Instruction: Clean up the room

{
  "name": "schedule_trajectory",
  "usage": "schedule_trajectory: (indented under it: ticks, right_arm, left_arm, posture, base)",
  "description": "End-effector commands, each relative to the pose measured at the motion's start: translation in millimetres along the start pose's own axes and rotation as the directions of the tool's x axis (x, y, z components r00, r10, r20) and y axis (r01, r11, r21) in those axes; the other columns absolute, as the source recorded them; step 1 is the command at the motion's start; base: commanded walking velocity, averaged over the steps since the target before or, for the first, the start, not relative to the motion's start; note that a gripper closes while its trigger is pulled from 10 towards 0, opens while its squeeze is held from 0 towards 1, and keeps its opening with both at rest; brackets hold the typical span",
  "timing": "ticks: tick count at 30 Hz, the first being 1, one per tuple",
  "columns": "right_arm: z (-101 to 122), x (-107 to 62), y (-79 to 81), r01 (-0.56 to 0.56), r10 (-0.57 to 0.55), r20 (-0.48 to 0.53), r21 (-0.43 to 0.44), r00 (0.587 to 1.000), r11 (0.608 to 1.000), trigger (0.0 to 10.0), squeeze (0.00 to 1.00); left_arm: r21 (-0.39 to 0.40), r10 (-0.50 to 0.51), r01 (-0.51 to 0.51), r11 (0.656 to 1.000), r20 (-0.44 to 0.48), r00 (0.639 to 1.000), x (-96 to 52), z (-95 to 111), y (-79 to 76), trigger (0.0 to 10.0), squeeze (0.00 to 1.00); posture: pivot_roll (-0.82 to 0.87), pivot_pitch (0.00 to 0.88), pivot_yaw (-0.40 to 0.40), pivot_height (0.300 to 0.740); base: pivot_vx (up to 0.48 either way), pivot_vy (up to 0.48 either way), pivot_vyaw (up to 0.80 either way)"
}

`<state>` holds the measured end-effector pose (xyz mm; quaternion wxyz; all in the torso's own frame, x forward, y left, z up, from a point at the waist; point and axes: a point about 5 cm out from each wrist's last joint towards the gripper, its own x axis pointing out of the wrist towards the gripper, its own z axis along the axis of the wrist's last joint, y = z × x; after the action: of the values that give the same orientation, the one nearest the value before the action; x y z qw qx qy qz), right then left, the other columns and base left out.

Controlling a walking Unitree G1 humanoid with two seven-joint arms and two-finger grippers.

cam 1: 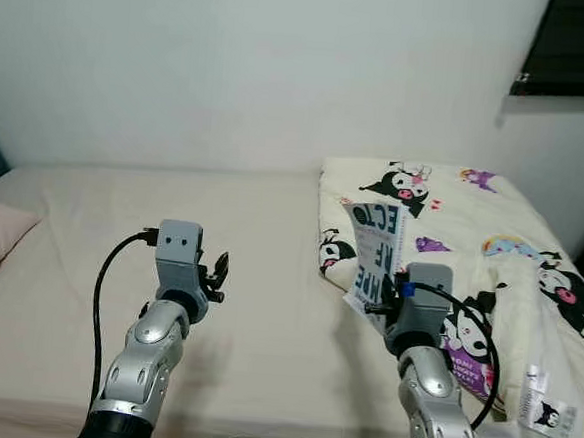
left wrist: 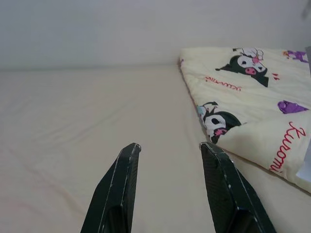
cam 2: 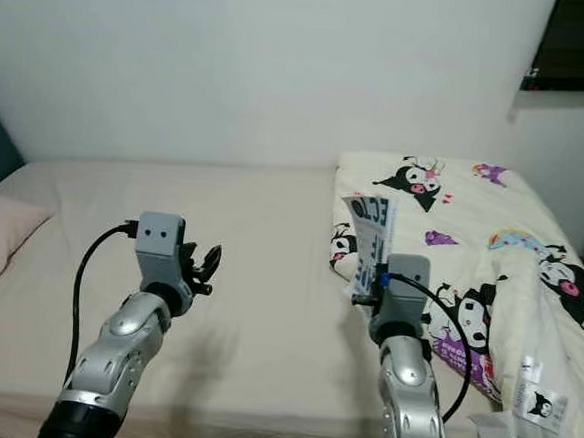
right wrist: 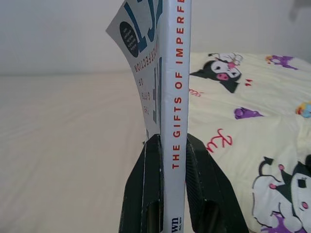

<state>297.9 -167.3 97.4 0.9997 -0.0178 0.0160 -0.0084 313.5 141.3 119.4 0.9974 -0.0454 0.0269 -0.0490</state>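
Now, right gripper (right wrist: 172, 145) jaws clamped on upright book (right wrist: 165, 82), left gripper (left wrist: 170, 148) jaws apart, empty, over bed (cam 1: 266, 307).

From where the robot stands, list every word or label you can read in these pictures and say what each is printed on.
"THE GIFTS OF IMPERFE", cut off by the frame edge: red letters on the spine of the book clamped in the right gripper.
Large blue cover letters: only fragments, not readable as words.
Small print at the spine's foot: too small.
Red script on the cartoon blanket: too unclear.
White tag on the blanket: too small.

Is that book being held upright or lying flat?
Upright: the book stands on end, spine vertical, pinched in the right claw above the bed.
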Motion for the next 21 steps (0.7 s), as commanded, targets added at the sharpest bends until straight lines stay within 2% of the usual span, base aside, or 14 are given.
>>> schedule_trajectory:
  ticks: [1,6,10,18,21]
  right_arm:
    - [4.8,1.4,3.8,-0.015,0.015,0.021,0.005,1.0,1.0,10.0,0.0]
    - [4.1,1.8,2.6,-0.006,0.006,0.019,0.011,1.0,1.0,10.0,0.0]
    - [4.2,2.1,2.3,-0.004,0.003,0.02,0.015,1.0,1.0,10.0,0.0]
    - [5.0,2.9,4.0,-0.009,0.008,0.024,0.019,1.0,1.0,10.0,0.0]
    - [5.1,3.2,4.5,-0.012,0.011,0.024,0.02,1.0,1.0,10.0,0.0]
  left_arm:
    - [0.003,0.014,-0.014,1.0,-0.021,1.0,-0.8,-3.9,4.2,10.0,0.0]
    - [0.069,-0.012,0.013,0.998,-0.002,1.0,-0.7,-2.1,2.8,10.0,0.0]
    - [0.09,-0.027,0.027,0.996,0.006,1.0,-0.9,-1.7,1.1,10.0,0.0]
    - [0.086,-0.023,0.021,0.996,0.015,1.0,-0.2,0.1,1.2,10.0,0.0]
    - [0.083,-0.021,0.02,0.996,0.016,1.0,-0.3,0.6,1.5,10.0,0.0]
  posture:
    - [-0.01,0.0,0.018,0.74]
    - [-0.01,0.0,0.017,0.74]
    - [0.0,0.0,0.016,0.74]
    - [0.0,0.0,0.013,0.74]
    - [0.0,0.003,0.012,0.74]
  base:
    - [0.0,0.0,0.0]
    - [0.0,0.0,0.0]
    - [0.0,0.0,0.0]
    - [0.0,0.0,0.0]
    - [0.0,0.312,0.0]
